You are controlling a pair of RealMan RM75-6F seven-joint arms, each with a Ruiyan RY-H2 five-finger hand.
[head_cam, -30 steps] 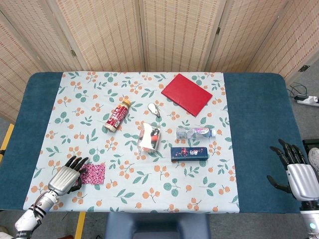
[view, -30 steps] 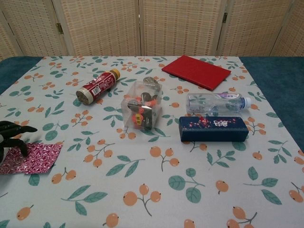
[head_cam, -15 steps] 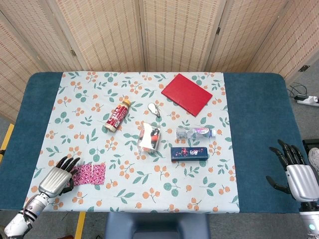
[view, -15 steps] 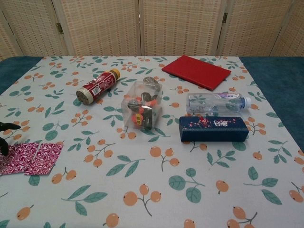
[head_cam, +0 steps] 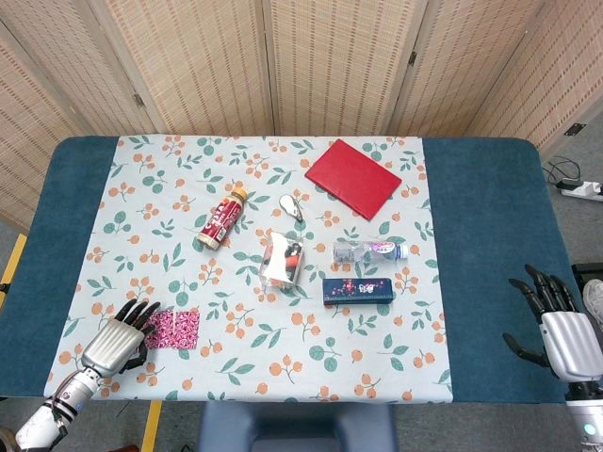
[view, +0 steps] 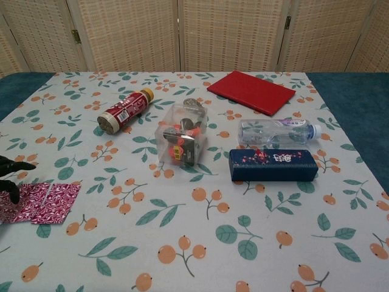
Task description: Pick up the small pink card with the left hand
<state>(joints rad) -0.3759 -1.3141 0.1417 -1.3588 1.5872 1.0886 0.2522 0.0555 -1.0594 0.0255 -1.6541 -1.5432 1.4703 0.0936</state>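
A table (head_cam: 490, 235) with a dark blue top carries a floral cloth (head_cam: 283, 358) down its middle. On the cloth's far side, right of centre, lies a flat red book (head_cam: 352, 177). Near the middle stands a clear plastic container (head_cam: 282, 260) holding red and orange items, and right of it lie a dark blue box (head_cam: 358, 289) and, just beyond that, a clear water bottle (head_cam: 369, 250) on its side. Left of the container lies a red-labelled bottle (head_cam: 221, 217) with a tan cap, and a small metallic object (head_cam: 291, 206) sits between this bottle and the book.

The left hand (head_cam: 115, 342) sits at the near left corner of the cloth, its dark fingers (head_cam: 141, 312) extended over the left edge of two small pink cards side by side. The cards lie flat on the cloth; in the chest view their patterned faces show with dark fingertips (view: 13, 165) at their left end. The hand is not grasping either card.

The right hand (head_cam: 558, 325) hovers off the near right edge of the table, fingers spread apart and holding nothing.
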